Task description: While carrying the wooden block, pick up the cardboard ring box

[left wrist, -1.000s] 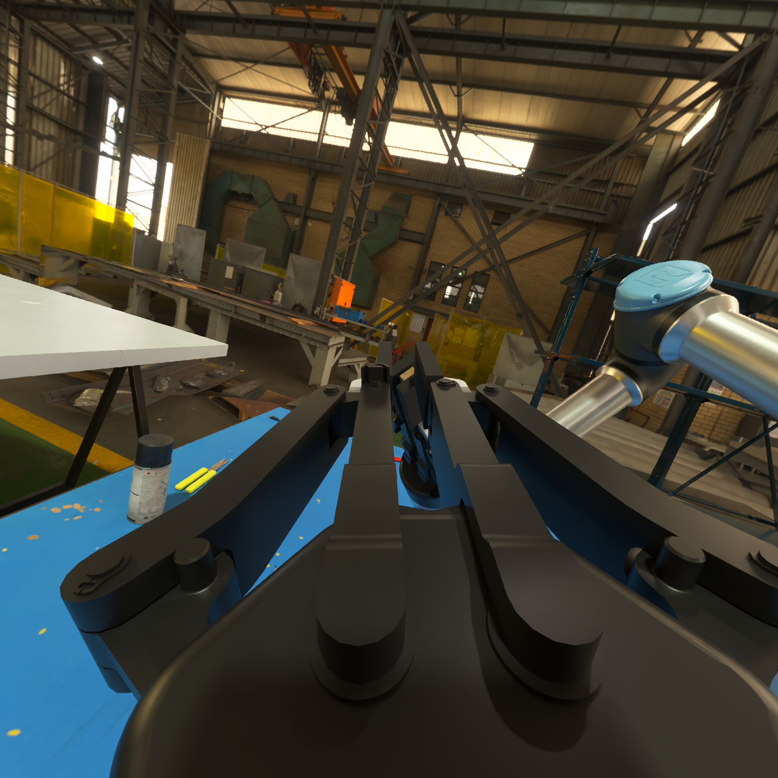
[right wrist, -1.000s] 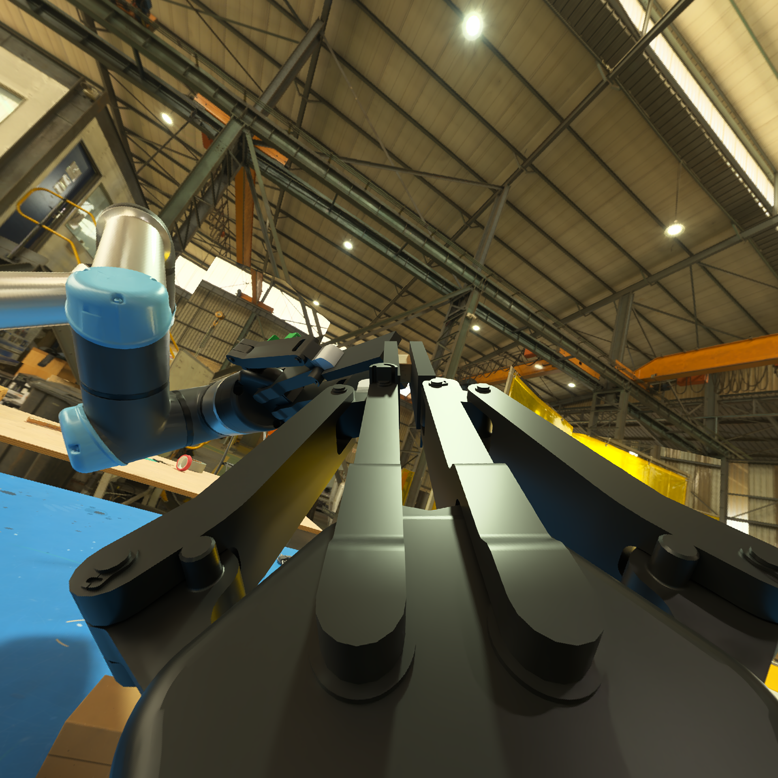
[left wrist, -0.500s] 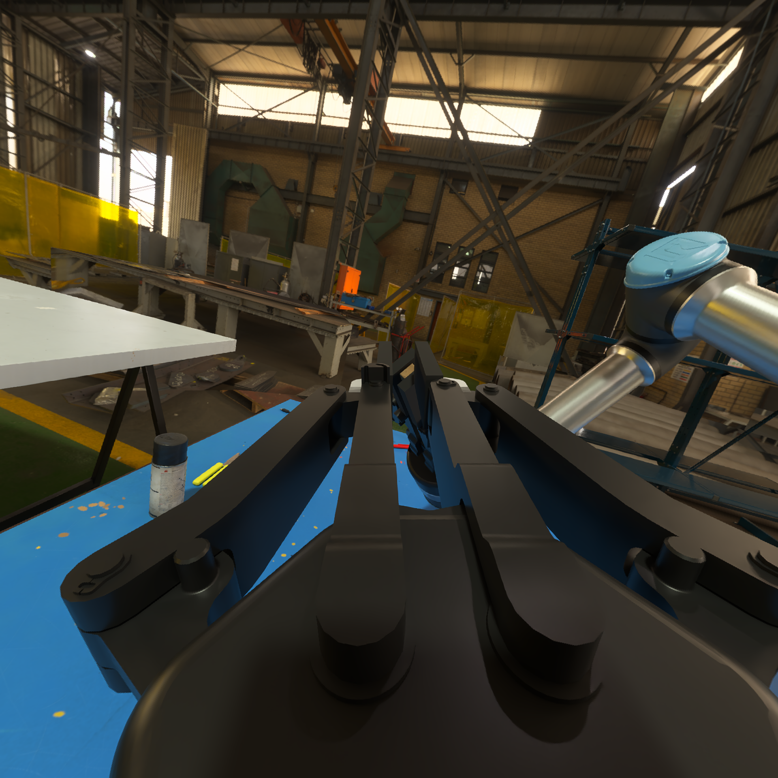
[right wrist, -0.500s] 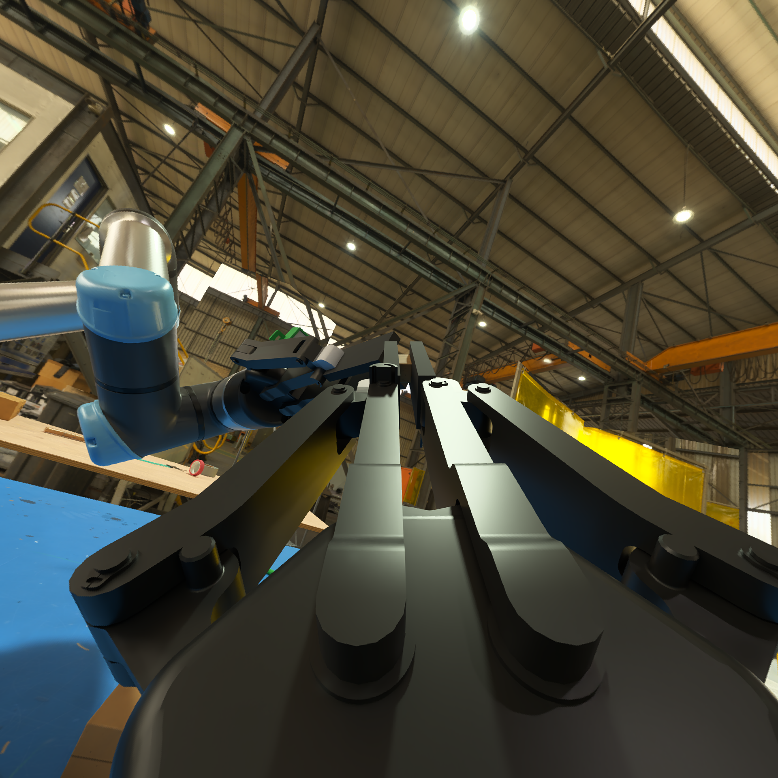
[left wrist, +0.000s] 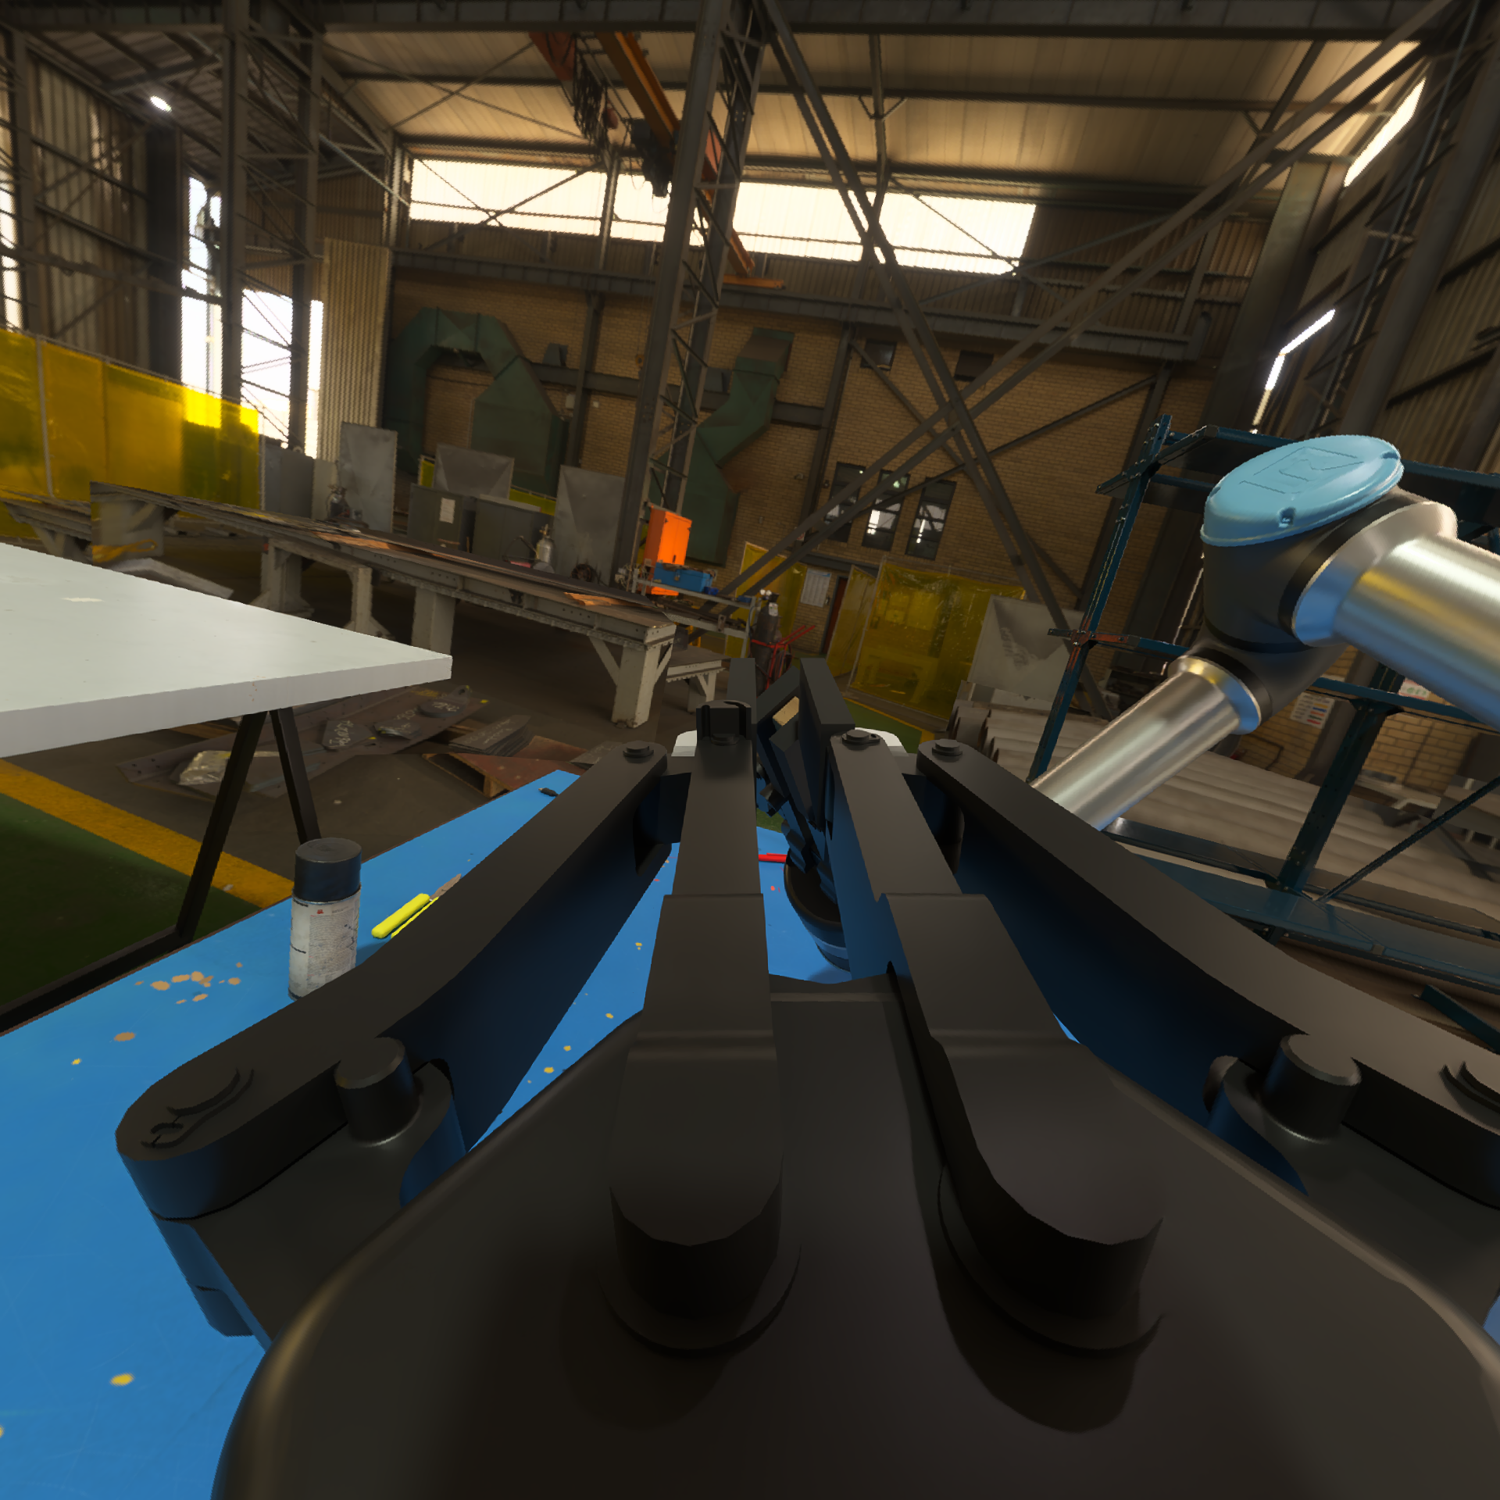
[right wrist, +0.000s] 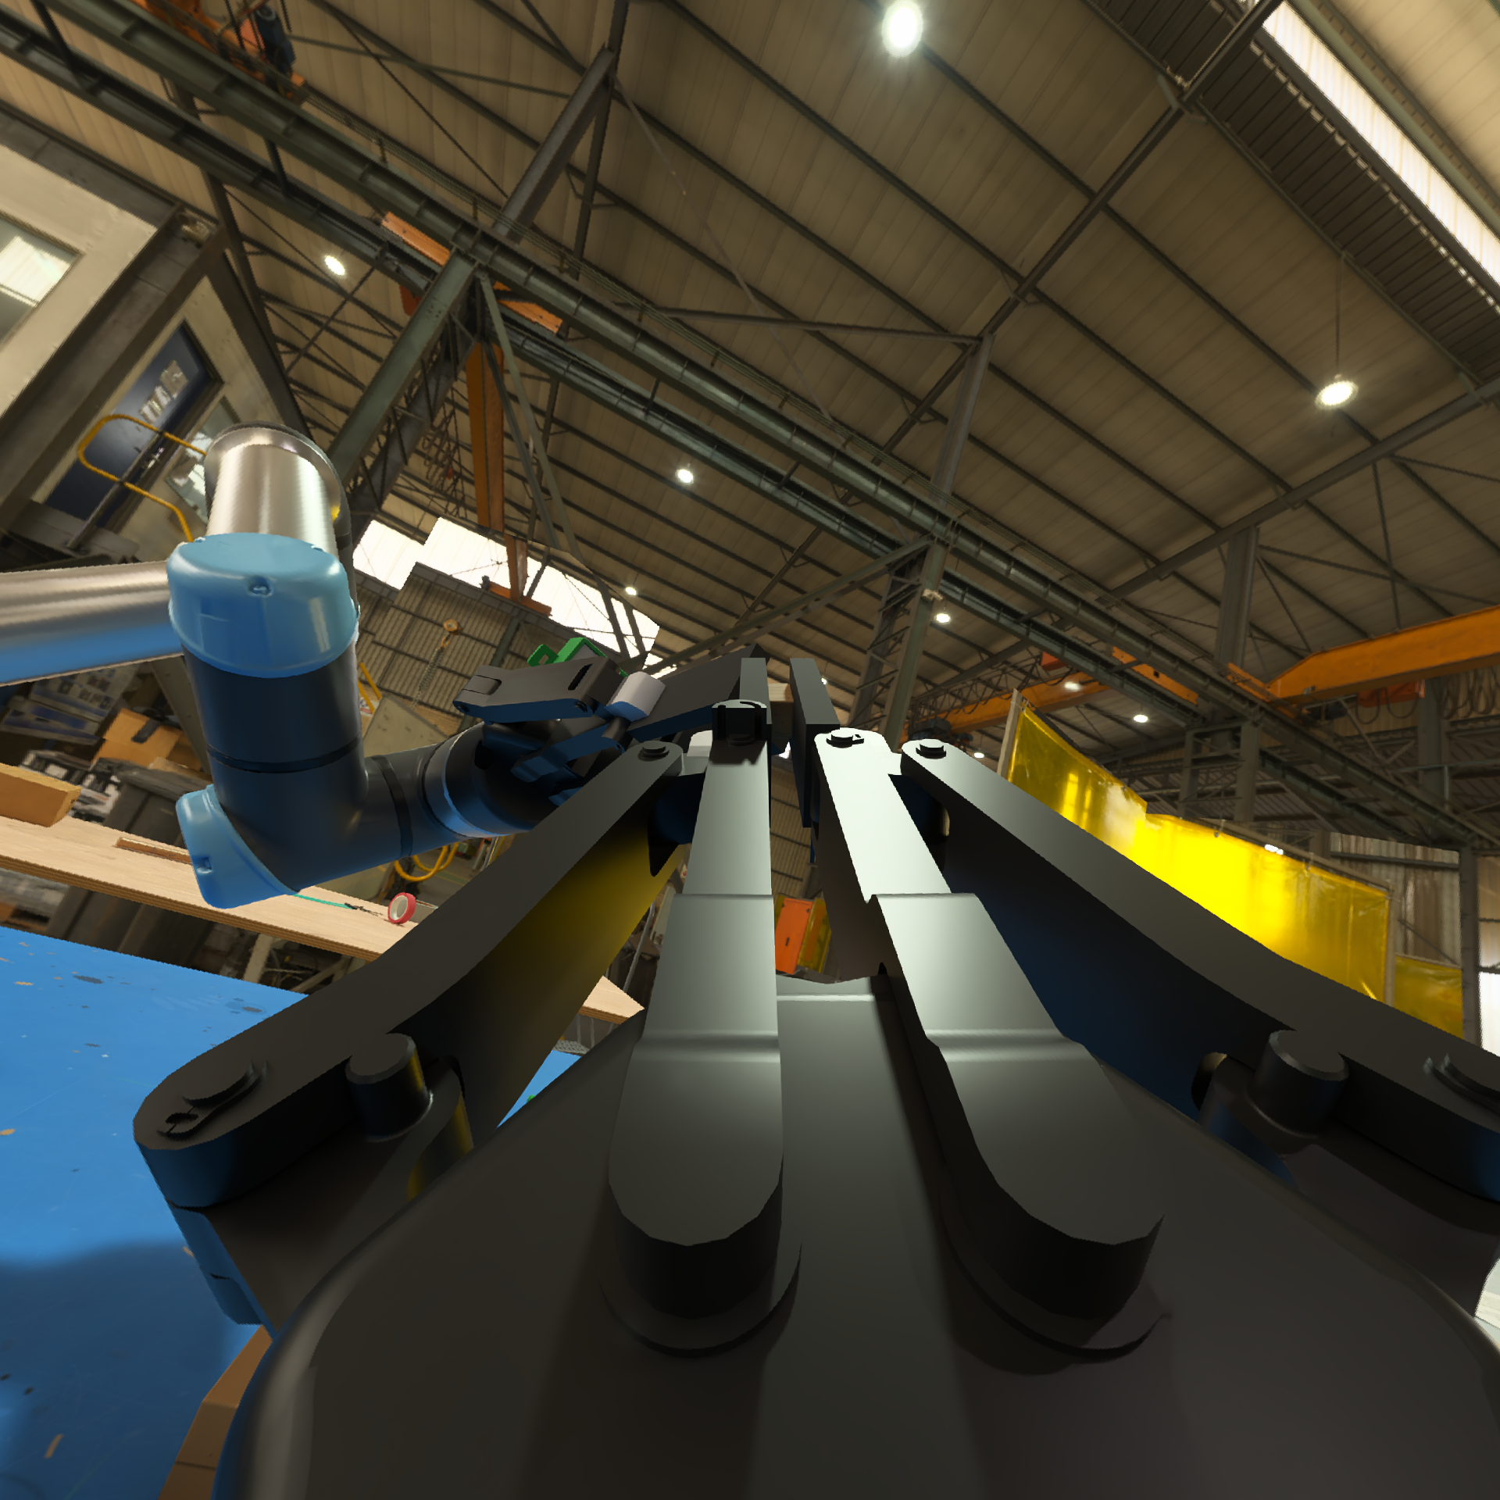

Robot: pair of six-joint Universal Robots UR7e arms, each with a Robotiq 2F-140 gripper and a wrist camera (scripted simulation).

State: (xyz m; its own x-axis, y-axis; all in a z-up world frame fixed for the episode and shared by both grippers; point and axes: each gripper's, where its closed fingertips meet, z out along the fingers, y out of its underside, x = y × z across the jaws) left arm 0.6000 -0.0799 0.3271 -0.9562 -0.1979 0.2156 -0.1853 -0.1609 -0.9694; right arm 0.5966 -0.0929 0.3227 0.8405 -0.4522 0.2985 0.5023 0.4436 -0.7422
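My left gripper [left wrist: 778, 690] is shut, its jaws only a narrow gap apart. A thin tan sliver, the wooden block [left wrist: 784, 713], shows between the tips. My right gripper [right wrist: 781, 674] is shut the same way, and the tan sliver [right wrist: 778, 692] shows at its tips. The two grippers face each other tip to tip above the blue table [left wrist: 81, 1217]. The right gripper [left wrist: 799, 812] shows through the left's gap, and the left gripper [right wrist: 568, 714] shows in the right wrist view. A tan cardboard box [right wrist: 219, 1412] lies on the table at the lower left, mostly hidden.
A spray can [left wrist: 325, 917] and yellow-handled pliers stand on the blue table's far left part. A white table [left wrist: 162, 649] stands beyond its edge. The right arm's elbow [left wrist: 1299, 584] and the left arm's elbow [right wrist: 268, 698] reach in from the sides.
Both grippers stay shut and have shifted together. The spray can slid slightly right in the left wrist view. The tan box dropped lower in the right wrist view.
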